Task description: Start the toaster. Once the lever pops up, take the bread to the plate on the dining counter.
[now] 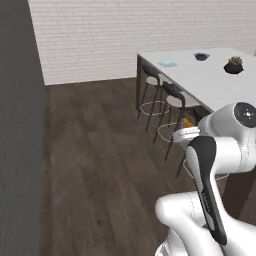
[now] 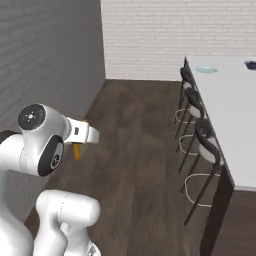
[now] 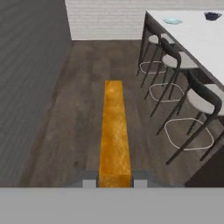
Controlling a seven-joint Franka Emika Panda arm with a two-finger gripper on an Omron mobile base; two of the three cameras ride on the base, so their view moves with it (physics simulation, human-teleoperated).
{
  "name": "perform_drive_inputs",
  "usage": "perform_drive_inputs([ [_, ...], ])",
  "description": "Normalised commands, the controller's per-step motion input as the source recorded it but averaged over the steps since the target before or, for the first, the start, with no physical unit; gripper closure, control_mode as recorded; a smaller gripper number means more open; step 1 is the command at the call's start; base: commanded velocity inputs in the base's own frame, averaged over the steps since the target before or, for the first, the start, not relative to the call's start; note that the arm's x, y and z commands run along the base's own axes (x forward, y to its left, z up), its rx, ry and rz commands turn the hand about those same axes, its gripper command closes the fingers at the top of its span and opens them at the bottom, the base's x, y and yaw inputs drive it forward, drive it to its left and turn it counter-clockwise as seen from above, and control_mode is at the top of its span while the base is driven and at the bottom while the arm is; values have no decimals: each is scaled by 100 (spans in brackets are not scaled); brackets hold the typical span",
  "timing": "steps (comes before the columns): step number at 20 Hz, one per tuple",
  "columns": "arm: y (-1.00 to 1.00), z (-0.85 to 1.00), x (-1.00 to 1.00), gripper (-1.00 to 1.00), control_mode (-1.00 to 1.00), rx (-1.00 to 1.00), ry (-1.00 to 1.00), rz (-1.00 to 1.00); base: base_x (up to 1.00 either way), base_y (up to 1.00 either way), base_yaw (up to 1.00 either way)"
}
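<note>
A: We've got the golden-tan toast slice with its orange-brown crust [image 3: 114, 131] right in front of us, seen edge-on from the hand, sticking straight out between the two dark fingertips [image 3: 89, 183].

B: So our two-finger gripper [image 3: 114, 183] is pinched onto the toast slice, jaws pressed against both flat faces.

A: Exactly. From the right base camera a bit of orange [image 2: 76, 151] hangs just below the white hand, above the dark wooden plank floor [image 2: 135, 145].

B: And from the left base camera we catch a small orange patch [image 1: 188, 122] beside our white arm [image 1: 220, 150].

A: Further out, the flat round pale blue-green plate [image 3: 172, 20] lies on the large white-topped dining counter [image 3: 205, 39], near its far end, well apart from the toast.

B: Three dark bar stools with pale seats [image 3: 175, 59] line the counter's near side.

A: Beyond the plate sits a small dark bowl [image 1: 201, 56], and a dark pot with a plant [image 1: 233, 65].

B: The white brick wall [image 1: 100, 35] closes the room, with a grey wall [image 3: 30, 65] to our left.
</note>
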Motion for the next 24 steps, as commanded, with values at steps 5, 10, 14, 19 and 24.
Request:
perform_drive_inputs([
  [5, 0, 0, 0, 100, 100, 0, 0, 0, 95, 100, -20],
  [10, 0, 0, 0, 100, 100, 0, 0, 0, 100, 100, -20],
  [14, 0, 0, 0, 100, 100, 0, 0, 0, 100, 89, -20],
  [19, 0, 0, 0, 100, 100, 0, 0, 0, 100, 61, -22],
  [24, 0, 0, 0, 100, 100, 0, 0, 0, 100, 56, -20],
])
